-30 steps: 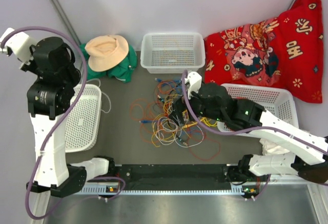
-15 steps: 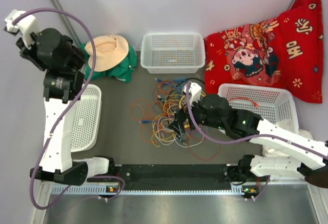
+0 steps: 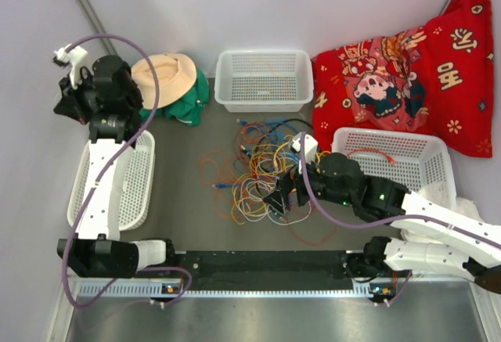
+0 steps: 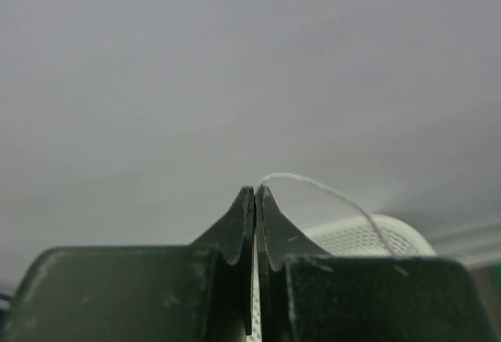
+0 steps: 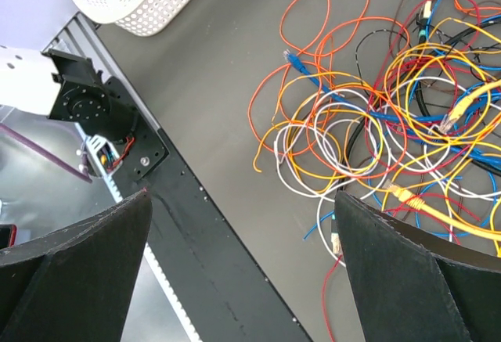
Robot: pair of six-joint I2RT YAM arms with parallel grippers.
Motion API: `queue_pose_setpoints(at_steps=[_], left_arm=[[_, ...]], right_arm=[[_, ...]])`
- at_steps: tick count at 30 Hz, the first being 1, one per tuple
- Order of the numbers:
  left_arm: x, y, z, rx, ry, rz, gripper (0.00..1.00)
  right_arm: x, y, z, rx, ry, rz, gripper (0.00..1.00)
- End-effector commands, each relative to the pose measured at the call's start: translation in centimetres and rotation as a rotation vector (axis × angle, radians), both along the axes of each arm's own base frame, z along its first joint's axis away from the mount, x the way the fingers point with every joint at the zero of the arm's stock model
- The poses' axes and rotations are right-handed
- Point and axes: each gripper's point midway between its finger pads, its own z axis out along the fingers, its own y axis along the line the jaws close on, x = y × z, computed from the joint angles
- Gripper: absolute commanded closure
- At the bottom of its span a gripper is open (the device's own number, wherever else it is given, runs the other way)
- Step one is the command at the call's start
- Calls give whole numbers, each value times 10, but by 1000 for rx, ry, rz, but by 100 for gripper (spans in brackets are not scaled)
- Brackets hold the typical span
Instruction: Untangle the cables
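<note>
The cables (image 3: 257, 171) lie in a tangled heap of yellow, orange, blue, red, white and black cords in the middle of the dark mat. The right wrist view shows the heap (image 5: 376, 123) too. My right gripper (image 3: 279, 201) hovers open and empty over the near edge of the heap; in its own view (image 5: 243, 279) the jaws stand wide apart. My left gripper (image 3: 69, 106) is raised at the far left, in front of the wall. Its jaws (image 4: 256, 189) are shut on a thin white cable (image 4: 329, 189) that arcs down to the right.
A white basket (image 3: 141, 193) lies at the left under the left arm, and shows in the left wrist view (image 4: 368, 236). A second basket (image 3: 264, 80) is at the back. A third (image 3: 407, 154), at the right, holds a red cable. A hat (image 3: 164, 76), a red cushion (image 3: 407, 68) and a black front rail (image 3: 266, 264) are also there.
The left arm has moved down and slightly rightward away from the wall, with the white cable in its jaws. The right gripper has moved towards the near side of the heap.
</note>
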Motion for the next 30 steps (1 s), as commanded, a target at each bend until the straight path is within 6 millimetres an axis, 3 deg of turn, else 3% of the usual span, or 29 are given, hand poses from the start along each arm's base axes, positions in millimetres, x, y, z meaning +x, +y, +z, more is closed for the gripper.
queue_pose_setpoints(at_steps=[1,6,12,14,15,16,17,22,24,27,29,30], left_arm=[[-16,26,-32,-146,-96,5,100],[-27,30,-73,-215,-103,10,100],[-39,33,-100,-243,-73,32,99],[-38,33,-101,-250,-74,32,73],[-35,33,-100,-257,-84,23,33],[-34,33,-97,-261,-91,16,13],[-31,32,-95,-268,-99,8,1],[-10,20,-59,-332,-241,-113,1],[-2,9,-41,-360,-293,-189,1],[22,-26,-49,-516,-313,-352,1],[48,-83,-71,-683,-283,-554,1],[52,-111,-101,-736,-207,-609,1]], right_arm=[[2,1,10,47,-14,-18,1],[1,1,11,41,-9,-12,1],[0,-1,11,40,-2,-15,1],[0,-2,10,39,0,-17,1],[0,-2,10,37,0,-18,1],[0,-2,11,40,-1,-18,1],[0,-2,10,38,1,-19,1],[0,-1,10,31,5,-21,1],[3,-1,11,19,2,-26,1],[9,-2,10,-10,-8,-53,1],[17,-5,12,-27,-29,-90,1],[18,-7,10,-42,-31,-101,1]])
